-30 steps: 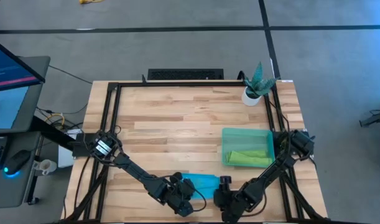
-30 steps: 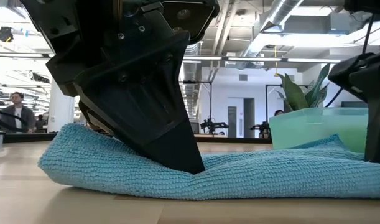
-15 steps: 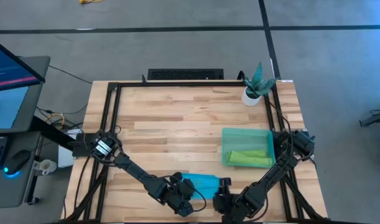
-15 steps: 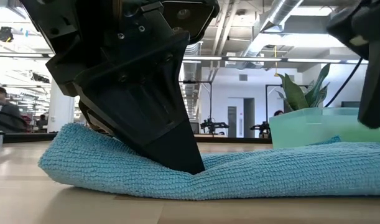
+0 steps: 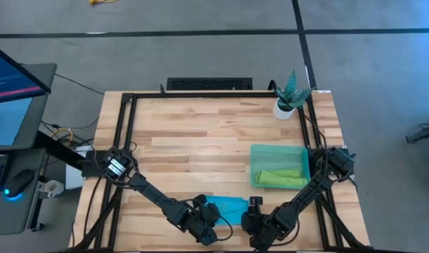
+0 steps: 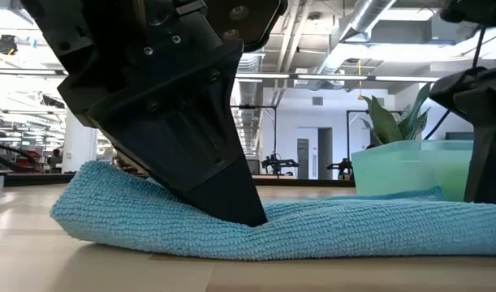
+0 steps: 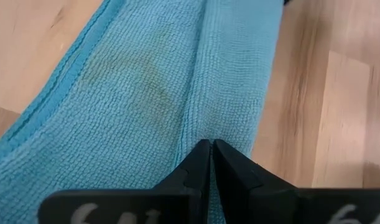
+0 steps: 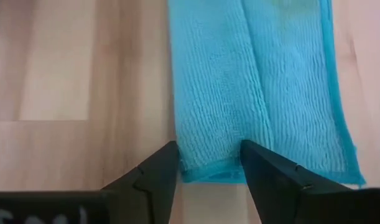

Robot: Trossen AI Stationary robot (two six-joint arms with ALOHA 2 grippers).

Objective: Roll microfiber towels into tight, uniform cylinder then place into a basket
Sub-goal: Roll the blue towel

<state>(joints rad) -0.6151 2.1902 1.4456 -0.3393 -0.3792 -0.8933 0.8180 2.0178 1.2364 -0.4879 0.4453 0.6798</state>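
Near the front edge of the wooden surface (image 5: 200,140), the turquoise towel (image 5: 228,208) is lying folded into a long strip between the two arms. At one end, the left end effector (image 7: 211,148) is pressing down into the cloth with its fingers clenched together, pinching a fold of the towel. At the other end, the right end effector (image 8: 208,155) is sitting released, its fingers straddling one rolled edge of the strip. Farther to the right, the lime green towel (image 5: 281,178) is resting inside the basket (image 5: 255,169), near a potted plant (image 5: 290,93).
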